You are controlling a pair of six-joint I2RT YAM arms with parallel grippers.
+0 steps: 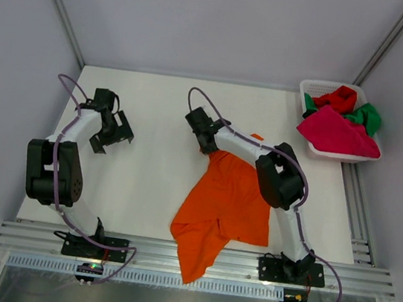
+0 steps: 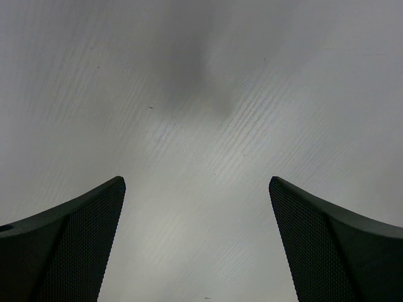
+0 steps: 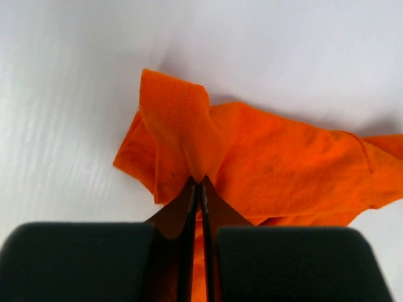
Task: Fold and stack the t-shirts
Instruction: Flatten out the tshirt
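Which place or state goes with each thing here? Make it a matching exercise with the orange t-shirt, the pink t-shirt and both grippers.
Things:
1. orange t-shirt
2. pink t-shirt
3. left gripper
4. right gripper

Places or states:
A. in the white basket
B. open, holding nothing
C. shut on orange cloth
D. lying rumpled on the table

Pairs: 1-D, 2-A, 3-B, 4-C

Layout as I saw it: one t-shirt lay on the table, right of centre, its near end overhanging the front edge; the basket, holding the other t-shirts, stood at the far right corner.
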